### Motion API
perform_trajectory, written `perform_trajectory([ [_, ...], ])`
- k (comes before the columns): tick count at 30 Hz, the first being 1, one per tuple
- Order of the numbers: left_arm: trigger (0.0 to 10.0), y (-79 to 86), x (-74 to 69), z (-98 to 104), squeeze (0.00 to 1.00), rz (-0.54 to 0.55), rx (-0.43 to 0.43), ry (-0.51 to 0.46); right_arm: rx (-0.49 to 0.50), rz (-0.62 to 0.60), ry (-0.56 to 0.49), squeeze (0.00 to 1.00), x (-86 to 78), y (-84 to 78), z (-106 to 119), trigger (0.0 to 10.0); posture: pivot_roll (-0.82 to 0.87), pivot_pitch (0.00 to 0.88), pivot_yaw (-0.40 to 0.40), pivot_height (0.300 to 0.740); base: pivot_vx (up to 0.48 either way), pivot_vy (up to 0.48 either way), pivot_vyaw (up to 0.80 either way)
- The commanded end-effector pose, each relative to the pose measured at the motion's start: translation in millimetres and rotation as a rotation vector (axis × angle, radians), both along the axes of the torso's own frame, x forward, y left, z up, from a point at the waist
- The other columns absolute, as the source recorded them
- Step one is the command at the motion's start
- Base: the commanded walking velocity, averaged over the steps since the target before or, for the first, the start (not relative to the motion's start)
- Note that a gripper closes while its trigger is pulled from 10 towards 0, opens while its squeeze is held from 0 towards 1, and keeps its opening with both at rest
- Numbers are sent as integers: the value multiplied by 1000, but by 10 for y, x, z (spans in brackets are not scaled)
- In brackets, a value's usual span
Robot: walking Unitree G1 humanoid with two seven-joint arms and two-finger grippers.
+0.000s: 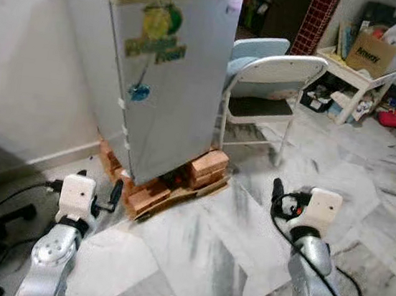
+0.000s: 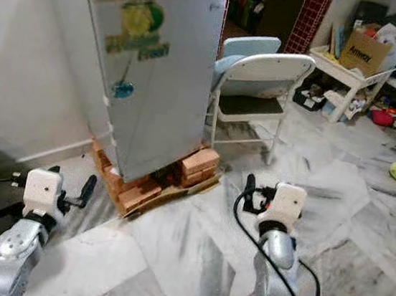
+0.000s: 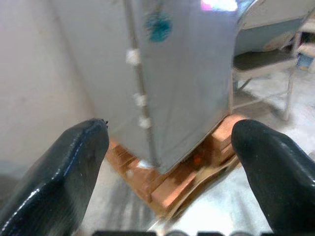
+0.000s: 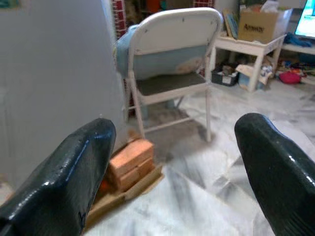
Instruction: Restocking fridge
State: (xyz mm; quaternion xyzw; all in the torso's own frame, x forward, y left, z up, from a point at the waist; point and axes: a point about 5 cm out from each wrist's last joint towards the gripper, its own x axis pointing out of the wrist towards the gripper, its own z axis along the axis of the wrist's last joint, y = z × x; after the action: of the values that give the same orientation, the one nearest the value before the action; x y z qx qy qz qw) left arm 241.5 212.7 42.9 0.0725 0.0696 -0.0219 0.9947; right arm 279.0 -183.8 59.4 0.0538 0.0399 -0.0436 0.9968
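Beside closed fridge [image 1: 165,72], folding chair [image 4: 170,64]; cardboard box [image 4: 257,24] behind.

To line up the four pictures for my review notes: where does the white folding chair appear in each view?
Left eye view: folding chair right of the closed fridge, upper middle.
Right eye view: same chair, just right of centre.
Left wrist view: its seat and legs at the upper right edge.
Right wrist view: centre top, between the open fingers.
Shared landmark: the bricks under the fridge.
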Motion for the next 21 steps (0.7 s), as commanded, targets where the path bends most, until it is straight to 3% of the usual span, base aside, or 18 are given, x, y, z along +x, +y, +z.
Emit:
perform_trajectory([
  [1, 10000, -35, 59, 58, 0, -10, 3, -24, -10, -17, -14, 0, 14, -69, 43, 10000, 34, 0, -18, 740, 251, 412, -800],
  [21, 10000, -80, 62, 49, 0, -35, -7, -28, -22, -20, -19, 0, 26, -92, 57, 10000, 34, 0, -24, 740, 332, 345, -51],
])
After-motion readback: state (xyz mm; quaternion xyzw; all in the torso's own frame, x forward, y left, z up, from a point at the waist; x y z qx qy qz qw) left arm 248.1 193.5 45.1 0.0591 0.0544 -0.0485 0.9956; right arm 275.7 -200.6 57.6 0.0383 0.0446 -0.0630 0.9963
